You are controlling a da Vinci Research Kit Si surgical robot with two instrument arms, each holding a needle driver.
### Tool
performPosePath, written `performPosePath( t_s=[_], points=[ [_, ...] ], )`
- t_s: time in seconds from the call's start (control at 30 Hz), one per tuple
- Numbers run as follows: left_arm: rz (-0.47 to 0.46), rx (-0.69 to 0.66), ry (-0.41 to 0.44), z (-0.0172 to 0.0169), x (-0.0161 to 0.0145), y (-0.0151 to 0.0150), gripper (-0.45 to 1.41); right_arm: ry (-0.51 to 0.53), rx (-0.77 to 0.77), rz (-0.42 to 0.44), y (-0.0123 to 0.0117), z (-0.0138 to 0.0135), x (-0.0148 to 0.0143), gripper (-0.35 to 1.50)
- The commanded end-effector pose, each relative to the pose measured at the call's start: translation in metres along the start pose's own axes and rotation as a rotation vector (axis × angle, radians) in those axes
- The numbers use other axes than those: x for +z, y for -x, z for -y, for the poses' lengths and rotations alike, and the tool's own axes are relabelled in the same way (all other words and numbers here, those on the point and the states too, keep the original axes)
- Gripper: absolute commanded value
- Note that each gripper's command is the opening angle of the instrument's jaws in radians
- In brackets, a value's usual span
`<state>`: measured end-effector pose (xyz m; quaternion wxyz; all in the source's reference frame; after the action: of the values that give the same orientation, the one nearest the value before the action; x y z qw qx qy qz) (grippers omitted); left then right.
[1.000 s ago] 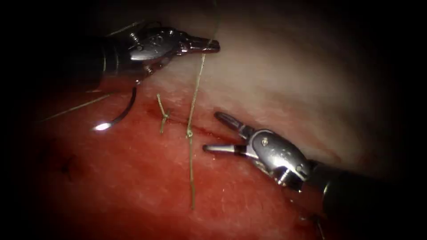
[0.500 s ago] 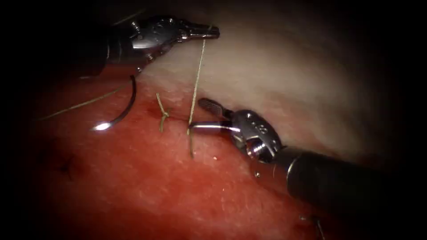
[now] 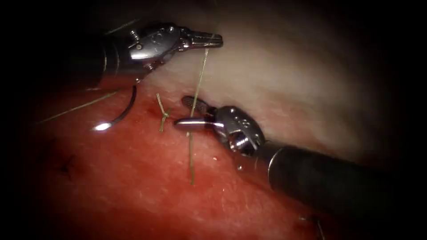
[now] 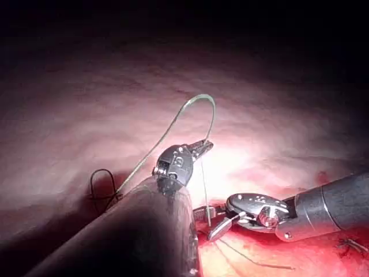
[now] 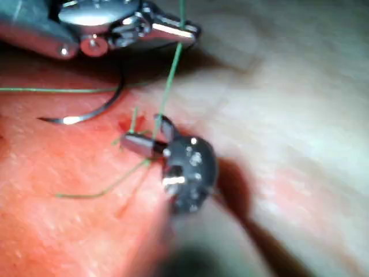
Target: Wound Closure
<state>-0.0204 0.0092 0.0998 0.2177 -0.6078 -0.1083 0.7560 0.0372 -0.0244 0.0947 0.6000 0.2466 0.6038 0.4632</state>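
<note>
My left tool [image 3: 213, 41] is shut on the thread [image 3: 199, 78] and holds it up, above the tissue [image 3: 133, 178]. The strand runs down to a knot at the cut. My right tool [image 3: 181, 111] is open, one jaw on each side of that strand just above the knot, holding nothing. The loose tail [image 3: 191, 164] hangs down over the red tissue. The curved needle [image 3: 122, 113] lies free on the tissue left of the cut, held by neither tool and not in the tissue. The right wrist view shows the open jaws of the right tool [image 5: 144, 134] at the strand [image 5: 170, 75]; the left tool [image 4: 202, 147] grips the thread.
A finished stitch with short cut ends [image 3: 163, 113] sits just left of the held strand. Another length of thread [image 3: 75, 106] trails left from the needle. Pale tissue [image 3: 289, 80] rises behind the cut. The near tissue is red.
The right tool has moved up and left from beside the cut, and its open jaws now straddle the held strand. The left tool has kept its grip, almost unmoved.
</note>
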Motion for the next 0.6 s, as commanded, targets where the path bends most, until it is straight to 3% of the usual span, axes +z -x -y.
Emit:
performPosePath(
  t_s=[0.03,0.5,0.53,0.57,0.6],
  points=[
    [-0.002,0.002,0.004,0.0002,0.0007,0.0002,-0.45,-0.001,-0.003,-0.002,0.0004,-0.0002,0.0017,1.34],
    [-0.006,-0.001,0.010,-0.0012,0.0009,-0.0007,-0.45,-0.016,-0.009,-0.003,0.0011,-0.0001,0.0040,1.36],
    [-0.008,-0.003,0.011,-0.0010,0.0010,-0.0009,-0.45,-0.018,-0.009,-0.003,0.0012,0.0001,0.0040,1.29],
    [-0.009,-0.004,0.012,-0.0009,0.0010,-0.0010,-0.45,-0.021,-0.009,-0.001,0.0013,0.0004,0.0039,0.94],
    [-0.009,-0.004,0.012,-0.0009,0.0010,-0.0010,-0.45,-0.021,-0.009,-0.001,0.0013,0.0004,0.0039,0.94]
  ],
)
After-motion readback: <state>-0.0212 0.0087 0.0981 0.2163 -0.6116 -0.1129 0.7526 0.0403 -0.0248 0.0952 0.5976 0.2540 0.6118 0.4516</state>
